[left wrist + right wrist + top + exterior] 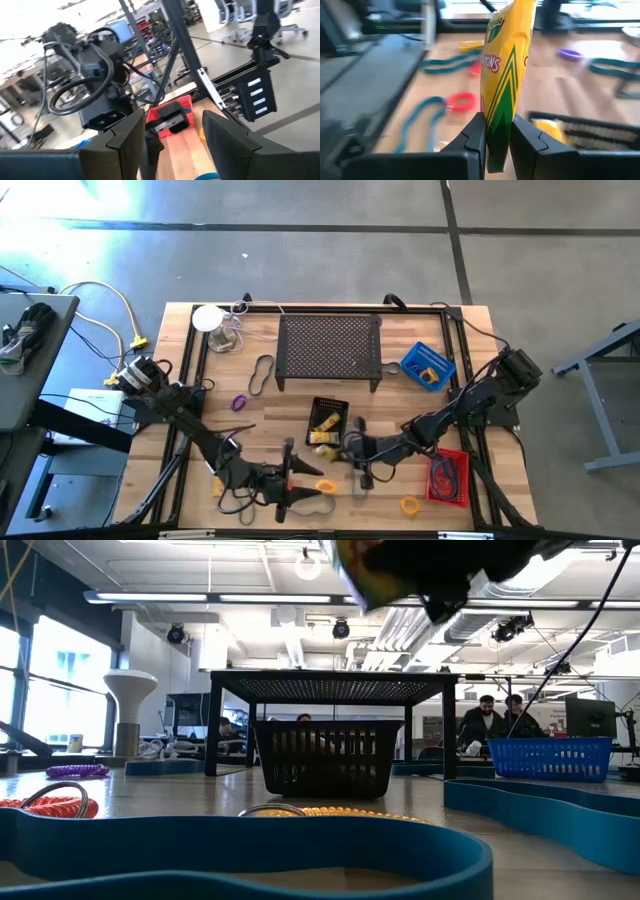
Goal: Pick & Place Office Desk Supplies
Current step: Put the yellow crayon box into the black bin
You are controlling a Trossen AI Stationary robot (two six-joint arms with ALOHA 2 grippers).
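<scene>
The left gripper (300, 480) is held high above the tabletop (200, 470), fingers spread and empty, well short of the black basket (329, 420); an orange ring (326, 486) shows just beside it in the high view.

The right gripper (497, 137) is pinching a yellow packet (506, 75), which stands upright between its fingers. In the high view this gripper (352, 442) hangs just beside the black basket, at the basket's near right corner.

The step looks like dropping the packet into that basket. To do it well, centre the packet over the opening, clear of the rim, lower it, then release.
</scene>
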